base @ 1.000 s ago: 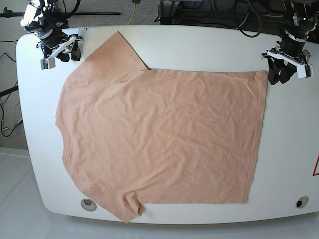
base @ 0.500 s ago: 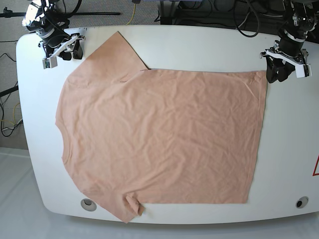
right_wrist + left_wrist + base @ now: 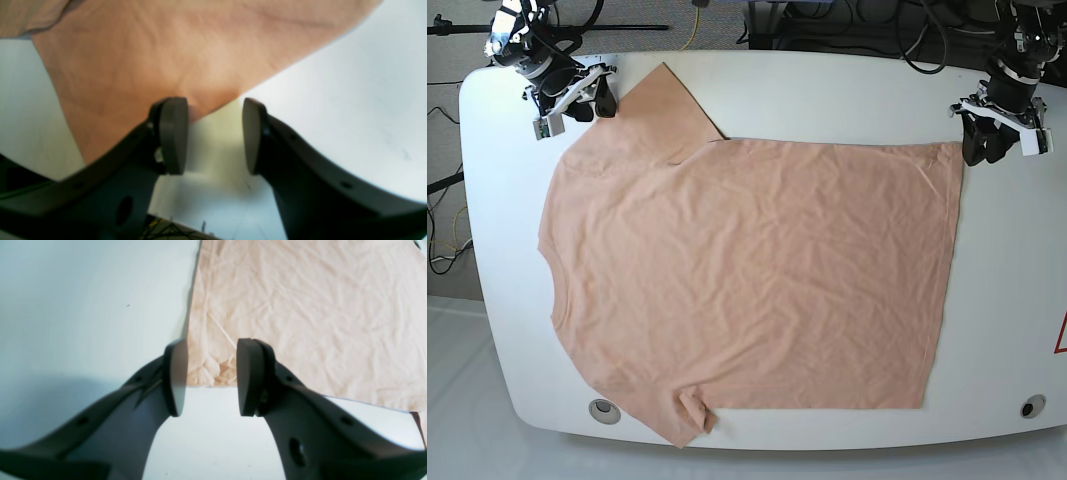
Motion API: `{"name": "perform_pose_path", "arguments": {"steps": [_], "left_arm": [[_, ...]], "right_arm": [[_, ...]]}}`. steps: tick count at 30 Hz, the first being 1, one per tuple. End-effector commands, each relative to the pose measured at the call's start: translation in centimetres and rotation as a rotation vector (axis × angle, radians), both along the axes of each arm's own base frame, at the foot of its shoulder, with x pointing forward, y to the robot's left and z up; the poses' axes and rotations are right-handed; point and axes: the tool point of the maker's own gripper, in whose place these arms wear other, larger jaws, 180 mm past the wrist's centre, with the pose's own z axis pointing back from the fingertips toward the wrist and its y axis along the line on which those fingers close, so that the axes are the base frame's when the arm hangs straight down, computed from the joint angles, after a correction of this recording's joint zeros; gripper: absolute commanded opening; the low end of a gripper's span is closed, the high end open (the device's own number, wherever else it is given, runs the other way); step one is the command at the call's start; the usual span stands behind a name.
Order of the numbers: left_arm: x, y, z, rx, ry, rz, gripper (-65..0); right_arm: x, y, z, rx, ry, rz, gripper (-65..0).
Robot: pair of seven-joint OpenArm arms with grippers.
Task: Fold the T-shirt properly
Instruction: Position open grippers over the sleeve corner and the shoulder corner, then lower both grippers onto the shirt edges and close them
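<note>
Overall: the T-shirt point(image 3: 747, 280) lies spread flat on the white table point(image 3: 1017, 300), neck opening toward the base view's left, hem toward its right.
Cloth: peach-pink, lightly wrinkled; one sleeve points to the far edge, the other reaches the near edge of the table.
Left gripper point(image 3: 210, 376): hangs over the far hem corner of the T-shirt; its dark fingers point(image 3: 248, 376) stand apart with a clear gap, nothing between them, and the creased corner shows through that gap.
Left gripper, base view point(image 3: 989, 140): just off the shirt's far-right corner.
Right gripper point(image 3: 215, 135): fingers point(image 3: 171, 133) spread, nothing pinched; one finger is over the edge of the far sleeve, the other over bare table.
Right gripper, base view point(image 3: 577, 100): beside the sleeve's outer edge, at the table's far-left corner.
Contact: neither gripper touches the cloth.
</note>
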Motion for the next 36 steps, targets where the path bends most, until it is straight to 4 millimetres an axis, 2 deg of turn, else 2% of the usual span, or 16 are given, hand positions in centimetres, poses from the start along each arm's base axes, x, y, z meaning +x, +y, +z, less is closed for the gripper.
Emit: {"name": "perform_pose_path", "arguments": {"steps": [1,7,15,27,36], "left_arm": [[0.2,-0.1,0.5,0.004,-0.01,-0.016,-42.2],[-0.2,-0.2,-1.0,-0.01,0.072,-0.031,-41.6],[-0.3,-0.1,-1.9,-0.032,0.126,-0.028,-38.8],[0.0,0.4,-0.9,0.0,0.088,-0.009,-37.9],[0.2,1.7,-0.9,-0.028,0.082,0.049,-37.5]], "right_arm": [[0.3,-0.5,0.9,-0.023,-0.027,0.008,-38.9],[0.1,-0.3,0.7,-0.018,-0.021,0.004,-39.1],[0.2,-0.4,0.7,-0.003,-0.025,-0.006,-39.3],[0.8,0.1,1.3,0.016,-0.044,0.019,-39.2],[1.1,0.5,1.0,0.007,-0.035,0.036,-39.7]]}}
